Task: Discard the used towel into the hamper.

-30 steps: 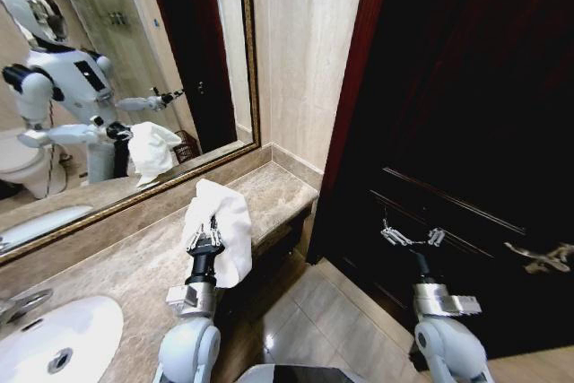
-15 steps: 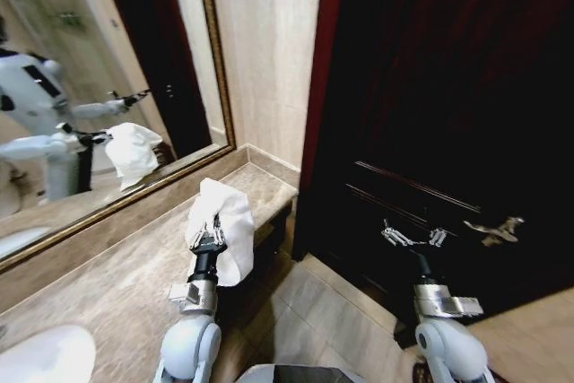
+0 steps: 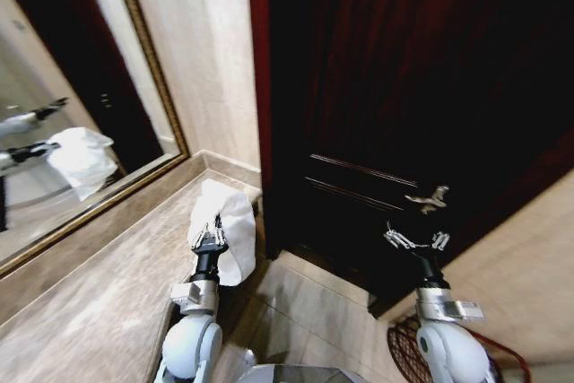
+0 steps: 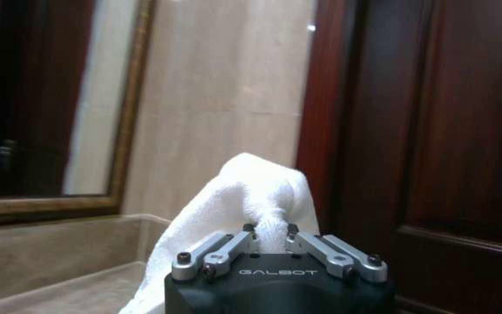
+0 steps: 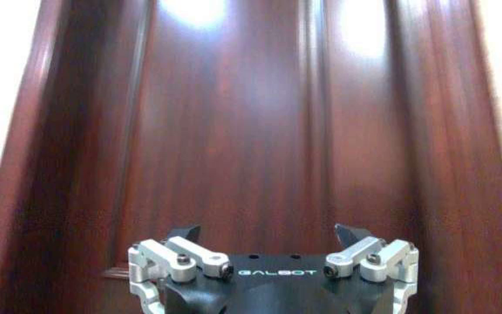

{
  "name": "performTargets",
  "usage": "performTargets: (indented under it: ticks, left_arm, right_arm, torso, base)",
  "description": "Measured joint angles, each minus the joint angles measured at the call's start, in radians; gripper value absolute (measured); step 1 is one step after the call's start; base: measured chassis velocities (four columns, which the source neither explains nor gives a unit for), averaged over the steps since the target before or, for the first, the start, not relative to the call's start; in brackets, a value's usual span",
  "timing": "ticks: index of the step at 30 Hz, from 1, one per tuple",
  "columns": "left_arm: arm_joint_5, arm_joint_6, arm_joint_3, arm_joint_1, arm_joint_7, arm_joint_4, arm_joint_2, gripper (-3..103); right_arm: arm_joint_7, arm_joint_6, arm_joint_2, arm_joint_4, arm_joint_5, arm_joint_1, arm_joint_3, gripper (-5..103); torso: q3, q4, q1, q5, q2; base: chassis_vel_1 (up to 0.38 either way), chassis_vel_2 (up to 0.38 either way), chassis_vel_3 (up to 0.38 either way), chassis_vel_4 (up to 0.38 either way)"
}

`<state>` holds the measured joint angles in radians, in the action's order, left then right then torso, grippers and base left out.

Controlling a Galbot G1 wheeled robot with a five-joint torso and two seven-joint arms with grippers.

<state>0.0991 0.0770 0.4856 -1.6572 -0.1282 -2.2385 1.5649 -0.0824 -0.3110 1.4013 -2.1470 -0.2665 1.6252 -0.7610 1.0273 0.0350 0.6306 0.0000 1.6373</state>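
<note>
My left gripper [image 3: 208, 238] is shut on the white towel [image 3: 230, 227], held up over the end of the counter. From the left wrist the towel [image 4: 249, 196] bunches up between the closed fingers of the left gripper [image 4: 268, 234]. My right gripper [image 3: 415, 239] stands open and holds nothing, facing the dark door; in the right wrist view the right gripper [image 5: 268, 234] has its jaws spread wide. Part of the hamper [image 3: 401, 345], a dark reddish wire basket, shows on the floor low on the right, just beside my right arm.
A marble counter [image 3: 99, 293] runs along the left under a gold-framed mirror [image 3: 54, 132] that reflects the towel. A dark wooden door [image 3: 404, 87] with a metal lever handle [image 3: 429, 196] is straight ahead. Tiled floor [image 3: 305, 311] lies between the counter and the hamper.
The whole view has swung to the right: the sink left the picture and the hamper came in at the lower right. Both grippers keep their pose, the left still holding the towel.
</note>
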Motion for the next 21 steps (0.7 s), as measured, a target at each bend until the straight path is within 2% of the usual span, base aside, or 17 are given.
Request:
performTargets:
  ticks: [11,21]
  left_arm:
    - [0.002,-0.002,-0.003,0.012,0.004,0.02,-0.006,9]
    - [0.011,-0.002,-0.012,0.021,0.006,0.028,-0.009,9]
  right_arm:
    - [0.039,0.006,0.03,-0.078,0.057,0.056,-0.012,100]
    - [0.057,-0.003,0.063,-0.108,0.06,0.125,-0.03,100]
  torso:
    - [0.0,-0.0001,0.0,0.0,0.0]
    - [0.0,-0.0001,0.0,0.0,0.0]
  base:
    - [-0.131,-0.12,-0.12,-0.128]
    - [-0.131,-0.133,-0.121,-0.129]
